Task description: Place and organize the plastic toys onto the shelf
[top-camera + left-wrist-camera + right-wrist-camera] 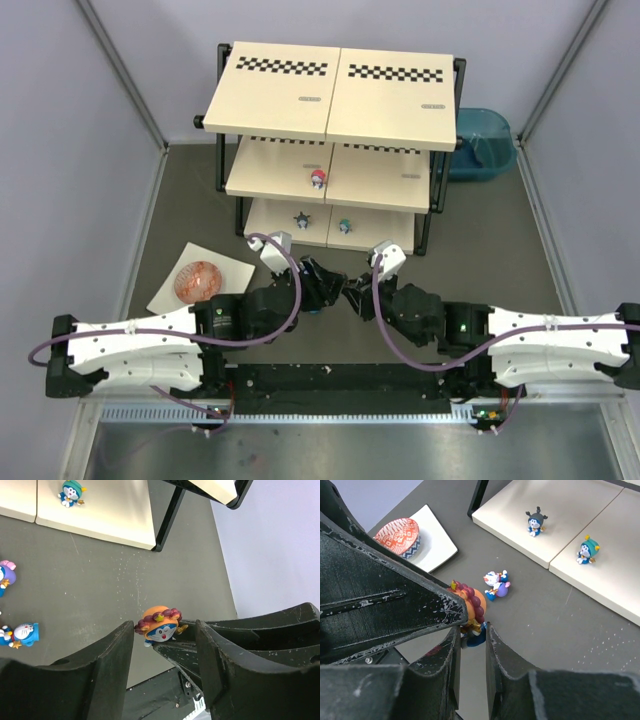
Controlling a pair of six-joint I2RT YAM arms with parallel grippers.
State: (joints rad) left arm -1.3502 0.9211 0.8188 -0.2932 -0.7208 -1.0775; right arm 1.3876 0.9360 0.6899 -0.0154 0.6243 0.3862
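Step in hand, as we read it: 1 toy is being passed between the 2 arms, high over the table (480, 260) in front of the shelf (290, 110).

Right gripper (472, 631): jaws nearly closed, pinching the orange-headed toy (476, 600) by its blue body. The head, with its dark red curls, sticks out past the fingertips.

Left gripper (163, 630): jaws about half apart, 1 finger on each side of that toy. The left wrist view shows a gap on both sides, so it has hold of nothing.

On the shelf:
- red-headed toy (318, 179) on the middle tier
- dark grey toy (536, 521) and teal toy (588, 550) on the bottom tier, side by side but apart

On the table, not yet shelved: purple-headed toy (5, 575) and blue toy (22, 633). Both look to be lying on their sides.

Next move, our judgement: the left jaws need to come in on the head or upper body, clear of the right fingertips. They should have a firm hold before the right jaws let go. The toy is small and rounded, so it could twist or slip out during the swap. After that it goes to a free spot on a shelf board, set down upright and in line with the others.
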